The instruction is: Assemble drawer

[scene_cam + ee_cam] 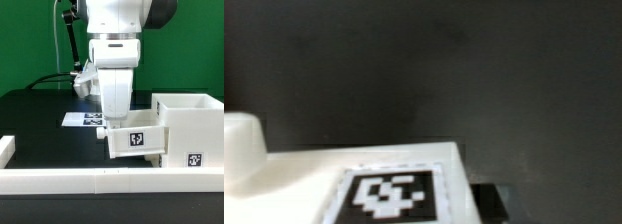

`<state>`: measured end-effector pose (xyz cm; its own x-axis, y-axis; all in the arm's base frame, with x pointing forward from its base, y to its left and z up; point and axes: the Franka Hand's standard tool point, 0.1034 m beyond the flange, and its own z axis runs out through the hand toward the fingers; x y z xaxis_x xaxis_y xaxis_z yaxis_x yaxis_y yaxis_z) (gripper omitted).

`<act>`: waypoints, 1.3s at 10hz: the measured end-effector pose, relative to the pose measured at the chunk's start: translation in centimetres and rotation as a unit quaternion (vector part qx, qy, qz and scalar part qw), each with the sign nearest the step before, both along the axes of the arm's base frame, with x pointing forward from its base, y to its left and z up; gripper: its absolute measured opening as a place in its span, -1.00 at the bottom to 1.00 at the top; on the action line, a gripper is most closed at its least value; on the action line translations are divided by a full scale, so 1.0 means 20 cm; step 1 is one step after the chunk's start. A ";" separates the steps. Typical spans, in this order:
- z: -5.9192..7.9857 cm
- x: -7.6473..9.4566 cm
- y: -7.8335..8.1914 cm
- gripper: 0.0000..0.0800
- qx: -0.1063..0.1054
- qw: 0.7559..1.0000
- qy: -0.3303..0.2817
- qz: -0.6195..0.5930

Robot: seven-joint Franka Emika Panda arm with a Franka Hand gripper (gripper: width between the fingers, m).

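Note:
My gripper (119, 130) is shut on a small white drawer tray (136, 140) with a black marker tag on its front. It holds the tray just above the table, right beside the open side of the larger white drawer box (186, 122) at the exterior view's right. In the wrist view the tray's tagged face (391, 190) shows along the bottom. One dark fingertip (491, 200) shows against its edge and the other is hidden. A white rounded edge (239, 150) shows at the side of the wrist view, and I cannot tell what it is.
The marker board (84, 119) lies flat on the black table behind the held tray. A low white wall (90, 181) runs along the table's front edge, with a short white piece (6, 148) at the exterior view's left. Black cables hang behind the arm.

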<state>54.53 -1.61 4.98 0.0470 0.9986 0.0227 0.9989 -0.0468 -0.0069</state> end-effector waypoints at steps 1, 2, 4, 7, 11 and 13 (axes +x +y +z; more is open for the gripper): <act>-0.01 0.00 0.01 -0.81 0.001 1.000 0.001 0.001; -0.02 -0.01 0.01 -0.81 0.001 1.000 0.002 0.001; -0.02 -0.01 0.01 -0.81 0.001 1.000 0.003 0.001; -0.01 0.00 0.02 -0.81 0.001 1.000 0.001 -0.003; 0.02 0.01 0.07 -0.87 0.003 1.000 -0.004 -0.002; 0.02 0.01 0.09 -0.92 0.004 1.000 -0.003 -0.004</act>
<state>54.71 0.14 5.28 0.0545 0.9981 0.0303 0.9985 -0.0545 -0.0014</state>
